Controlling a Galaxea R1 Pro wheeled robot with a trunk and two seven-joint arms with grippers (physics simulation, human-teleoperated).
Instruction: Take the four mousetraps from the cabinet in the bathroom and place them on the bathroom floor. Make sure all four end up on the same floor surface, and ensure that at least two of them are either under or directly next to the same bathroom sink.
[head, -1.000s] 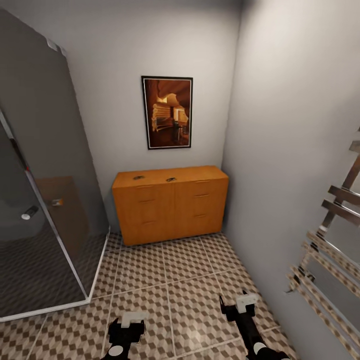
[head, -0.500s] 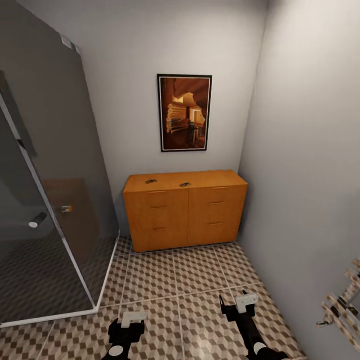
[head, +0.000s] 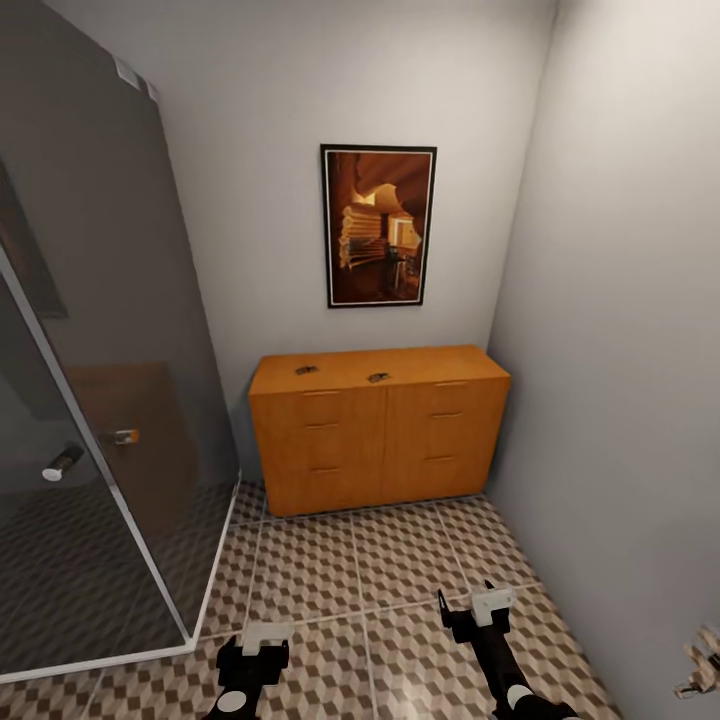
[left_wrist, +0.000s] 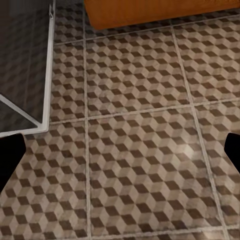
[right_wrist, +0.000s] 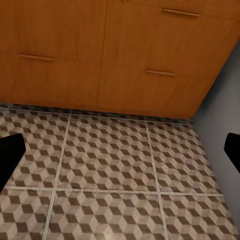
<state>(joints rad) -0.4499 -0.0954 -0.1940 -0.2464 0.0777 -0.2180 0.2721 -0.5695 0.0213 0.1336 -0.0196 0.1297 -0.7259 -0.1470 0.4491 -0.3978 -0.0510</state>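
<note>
The orange-brown cabinet (head: 380, 440) stands against the far wall, all its drawers closed. On its top lie two small dark mousetraps, one left of centre (head: 306, 370) and one near the middle (head: 378, 377). The cube-patterned bathroom floor (head: 400, 560) runs from the cabinet to me. My left gripper (head: 262, 638) and right gripper (head: 480, 603) hang low over the tiles, well short of the cabinet. Both are open and empty, with dark fingertips (left_wrist: 10, 155) (right_wrist: 10, 150) wide apart. The right wrist view takes in the cabinet's lower drawers (right_wrist: 125, 60).
A grey glass shower enclosure (head: 100, 400) with a white base rim (left_wrist: 47, 65) takes up the left side. A grey wall (head: 620, 350) closes the right, with a bit of chrome towel rail (head: 700, 660) low down. A framed picture (head: 378, 225) hangs above the cabinet.
The camera has turned and come closer: the cabinet looks larger and sits further right, and the towel rail has nearly slid out at the right. Both grippers keep the same pose.
</note>
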